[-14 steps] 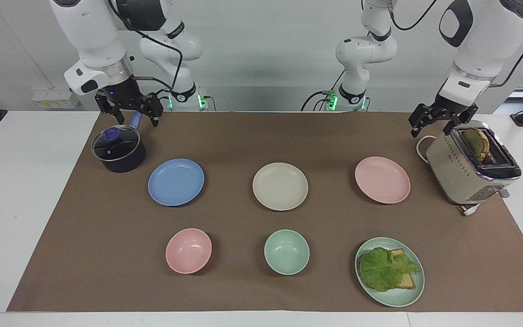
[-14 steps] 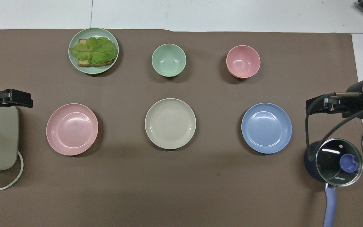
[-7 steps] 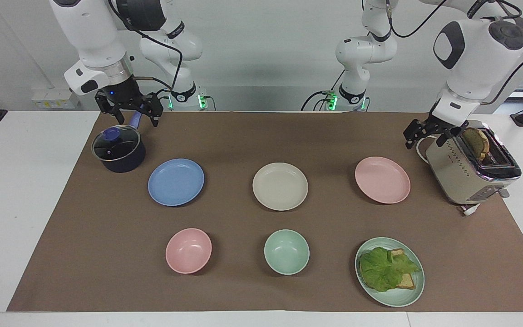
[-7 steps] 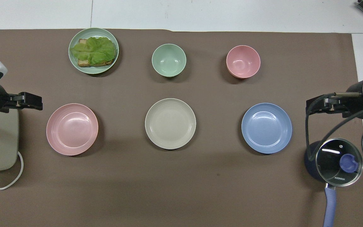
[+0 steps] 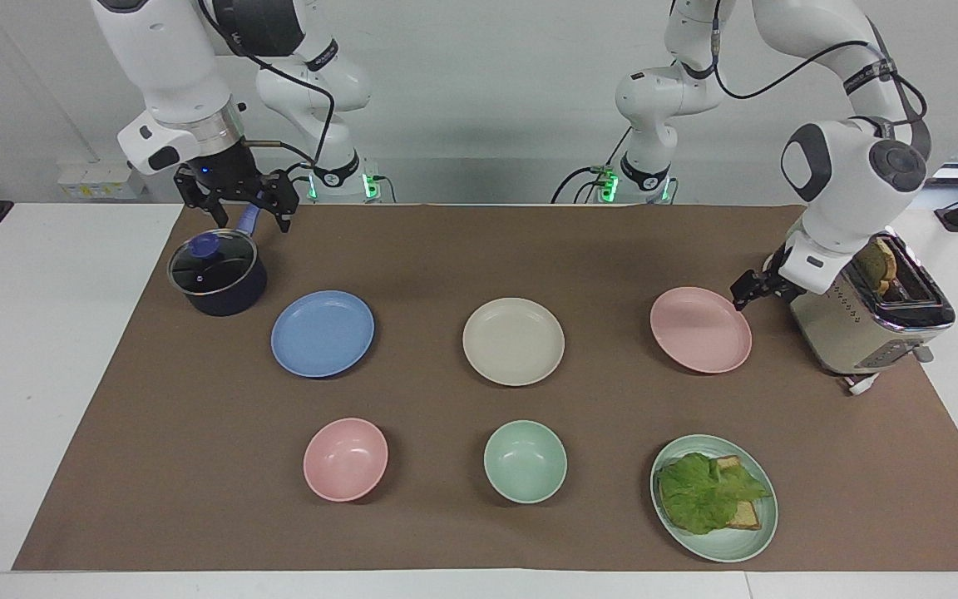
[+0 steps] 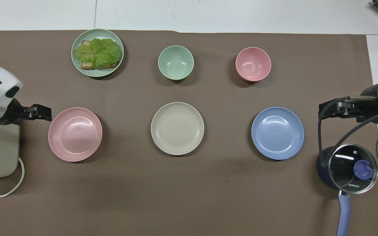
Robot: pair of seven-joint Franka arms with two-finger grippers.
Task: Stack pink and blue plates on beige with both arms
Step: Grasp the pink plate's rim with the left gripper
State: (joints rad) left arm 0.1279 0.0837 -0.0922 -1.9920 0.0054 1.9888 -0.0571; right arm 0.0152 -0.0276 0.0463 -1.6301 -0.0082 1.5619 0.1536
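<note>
Pink plate rim: left gripper beside, jaws open | right gripper over saucepan, jaws open

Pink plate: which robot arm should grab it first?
The left arm. Its open left gripper is coming down near the pink plate's rim, next to the toaster. The right gripper hangs over the pot at the right arm's end of the table, closer to the blue plate.

Four plates, two bowls
</note>
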